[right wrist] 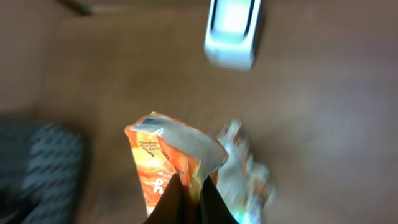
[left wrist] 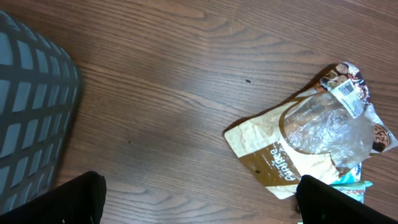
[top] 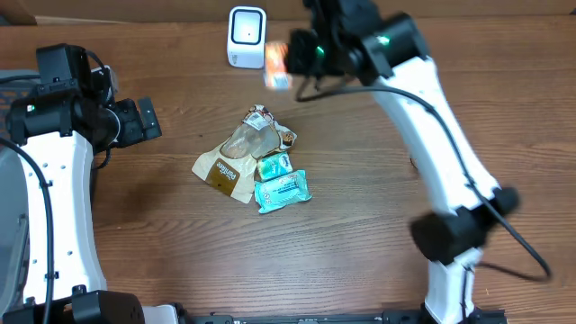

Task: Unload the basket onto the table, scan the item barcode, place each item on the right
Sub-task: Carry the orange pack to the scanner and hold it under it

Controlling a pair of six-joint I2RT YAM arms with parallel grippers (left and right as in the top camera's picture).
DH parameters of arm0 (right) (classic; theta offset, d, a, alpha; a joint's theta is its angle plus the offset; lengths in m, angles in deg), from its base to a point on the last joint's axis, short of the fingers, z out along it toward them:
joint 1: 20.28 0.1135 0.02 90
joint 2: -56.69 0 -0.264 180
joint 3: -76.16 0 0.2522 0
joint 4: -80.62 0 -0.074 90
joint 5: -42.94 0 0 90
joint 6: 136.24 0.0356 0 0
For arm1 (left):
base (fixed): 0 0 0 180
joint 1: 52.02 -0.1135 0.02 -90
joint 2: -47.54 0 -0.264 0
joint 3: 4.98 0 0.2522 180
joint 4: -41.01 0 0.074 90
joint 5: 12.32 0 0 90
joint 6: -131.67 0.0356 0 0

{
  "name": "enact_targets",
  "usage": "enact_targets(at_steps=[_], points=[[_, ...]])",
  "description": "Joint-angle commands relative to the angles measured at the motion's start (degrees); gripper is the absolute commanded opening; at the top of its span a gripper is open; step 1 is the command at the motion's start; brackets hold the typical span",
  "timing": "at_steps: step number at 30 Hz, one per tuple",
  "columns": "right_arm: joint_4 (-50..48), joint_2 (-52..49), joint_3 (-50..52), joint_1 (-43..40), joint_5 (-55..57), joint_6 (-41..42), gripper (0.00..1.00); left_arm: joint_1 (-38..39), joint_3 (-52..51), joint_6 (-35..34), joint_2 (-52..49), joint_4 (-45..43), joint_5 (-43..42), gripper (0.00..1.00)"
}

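Wood table (top: 360,225); basket (left wrist: 31,106) left, contents hidden; right pincer (right wrist: 189,182) grips orange packet (right wrist: 155,163).

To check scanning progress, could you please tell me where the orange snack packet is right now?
In the overhead view, the orange packet is pinched in the right fingers, held up just right of the white scanner at the table's far edge.

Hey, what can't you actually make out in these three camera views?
Barcode on the orange packet: right wrist view, motion blur; overhead, too small.
Face of the scanner: right wrist view, blurred, top cut by the edge.
The teal packet: left wrist view, cut by the bottom edge.
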Motion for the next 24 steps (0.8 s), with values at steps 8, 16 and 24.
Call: enact_targets(at_steps=[8, 16, 24], points=[[-21.5, -18.1, -8.1, 4.6, 37.9, -22.2, 0.04, 0.4, 0.3, 0.7, 0.3, -0.1, -0.2, 1.00], [-47.7, -27.1, -7.6, 4.8, 41.0, -48.9, 0.04, 0.4, 0.3, 0.7, 0.3, -0.1, -0.2, 1.00], [-53.9, -32.7, -7.6, 5.1, 29.1, -71.0, 0.04, 0.4, 0.3, 0.7, 0.3, -0.1, -0.2, 1.00]])
